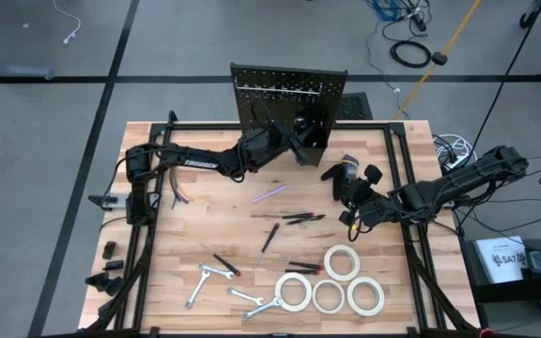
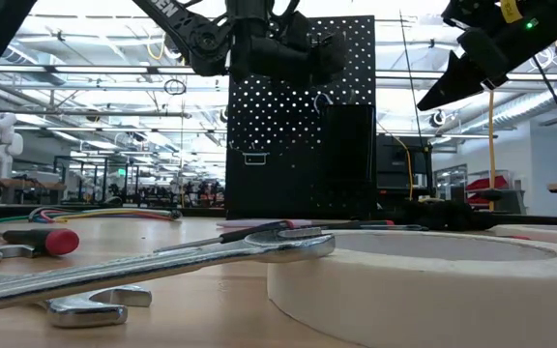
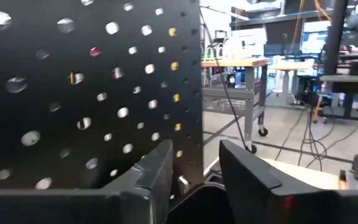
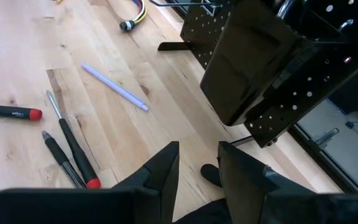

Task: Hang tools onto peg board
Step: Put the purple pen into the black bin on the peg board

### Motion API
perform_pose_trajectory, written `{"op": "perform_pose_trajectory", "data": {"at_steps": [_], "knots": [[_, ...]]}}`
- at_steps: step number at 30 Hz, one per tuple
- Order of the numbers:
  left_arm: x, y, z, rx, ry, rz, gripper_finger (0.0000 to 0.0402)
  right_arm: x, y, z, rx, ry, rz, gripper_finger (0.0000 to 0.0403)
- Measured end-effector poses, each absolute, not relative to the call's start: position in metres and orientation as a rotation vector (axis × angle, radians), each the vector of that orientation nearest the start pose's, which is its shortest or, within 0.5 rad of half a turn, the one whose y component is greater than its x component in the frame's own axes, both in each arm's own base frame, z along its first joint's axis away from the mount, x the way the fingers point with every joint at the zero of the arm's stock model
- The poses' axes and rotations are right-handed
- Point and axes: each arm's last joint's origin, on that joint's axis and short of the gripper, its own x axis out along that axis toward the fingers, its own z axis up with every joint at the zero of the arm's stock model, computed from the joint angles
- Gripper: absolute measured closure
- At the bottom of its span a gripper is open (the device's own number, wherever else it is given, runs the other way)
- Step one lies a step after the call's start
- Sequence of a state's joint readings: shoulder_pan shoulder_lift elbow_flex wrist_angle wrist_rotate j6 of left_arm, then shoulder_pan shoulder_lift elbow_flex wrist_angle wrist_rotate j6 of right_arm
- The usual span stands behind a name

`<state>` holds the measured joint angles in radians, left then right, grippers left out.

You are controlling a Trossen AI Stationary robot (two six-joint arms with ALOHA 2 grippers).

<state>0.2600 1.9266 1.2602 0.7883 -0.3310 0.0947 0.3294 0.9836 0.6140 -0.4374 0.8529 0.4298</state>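
Note:
The black peg board stands upright at the table's far edge, with a black bin on its front. My left gripper is raised close in front of the board's right part; in the left wrist view the left gripper is open with the holed panel beside it. My right gripper hovers open above the table's right middle, high in the low view, holding nothing. Screwdrivers, wrenches and white tape rolls lie flat on the near half of the table.
A black glove lies just beyond my right gripper. A pale purple pen lies mid-table, also in the right wrist view. Cables and a curved tube sit by the left arm's base. Bare wood lies between the board and the tools.

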Motion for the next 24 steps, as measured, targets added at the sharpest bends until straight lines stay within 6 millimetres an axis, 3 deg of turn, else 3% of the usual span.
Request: {"op": "perform_pose_trajectory", "data": {"at_steps": [5,9,15,20,24], "knots": [[0.415,0.112,0.272,0.098,-0.088,0.574,0.0254,0.181,0.039,0.228,-0.045,0.563,-0.599,0.0298],[0.409,0.09,0.292,0.177,-0.066,0.496,0.0253,0.181,0.04,0.227,-0.038,0.575,-0.575,0.0298],[0.385,0.042,0.315,0.25,0.174,0.327,0.0253,0.182,0.043,0.226,0.009,0.62,-0.47,0.0298],[0.35,0.004,0.299,0.197,0.588,0.16,0.0254,0.184,0.045,0.226,0.05,0.616,-0.422,0.0298],[0.329,-0.018,0.283,0.088,0.777,0.146,0.0254,0.188,0.046,0.229,0.071,0.579,-0.41,0.0298]]}}
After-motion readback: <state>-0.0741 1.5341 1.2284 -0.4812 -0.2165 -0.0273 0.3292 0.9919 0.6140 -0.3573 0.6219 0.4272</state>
